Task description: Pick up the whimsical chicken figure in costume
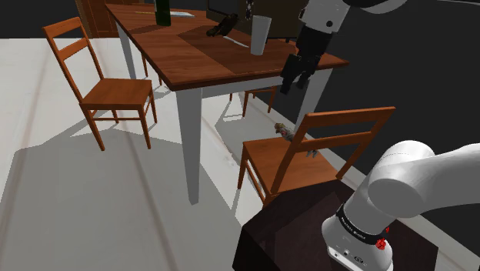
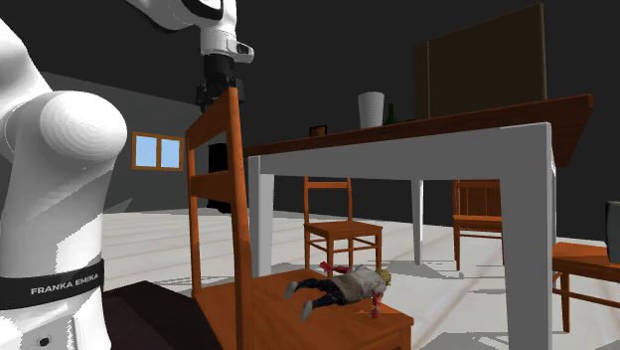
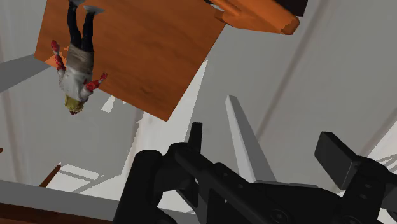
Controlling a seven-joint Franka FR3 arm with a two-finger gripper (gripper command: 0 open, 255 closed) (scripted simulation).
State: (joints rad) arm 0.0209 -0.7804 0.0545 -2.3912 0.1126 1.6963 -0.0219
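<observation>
Hanging in the air beside the corner of the worktop (image 1: pixel 223 58), your pincer (image 3: pixel 261 135) is open. Its two black fingers (image 3: pixel 195 137) stand well apart, with nothing between them and nothing touching them.

Below the pincer, and well apart from it, a wooden chair (image 1: pixel 304 158) stands between the worktop and the dark stand (image 1: pixel 296 231). The chicken figure (image 3: pixel 76 67) lies flat on this chair's seat, close to one edge. It has a yellow head, a pale grey top, dark legs and red hands. Its legs point in toward the middle of the seat. In the wrist view its head reaches out just past the seat's edge. The figure sits off to one side of the pincer rather than straight under the gap between the fingers.

In the second exterior view the pincer hangs behind the top rail of the chair's back, a little higher than the worktop.

The worktop has a brown wooden top on white legs. Beyond the pincer, a white cup (image 1: pixel 260 35) stands upright near the worktop's closer end. Farther off on the same surface are a dark bottle (image 1: pixel 162 11) and a small dark object, too unclear to name. A second wooden chair (image 1: pixel 108 92) stands on the pale floor (image 1: pixel 92 208) at the worktop's far side, well away from the pincer. Your white arm (image 1: pixel 419 185) rises from the stand toward the pincer.
</observation>
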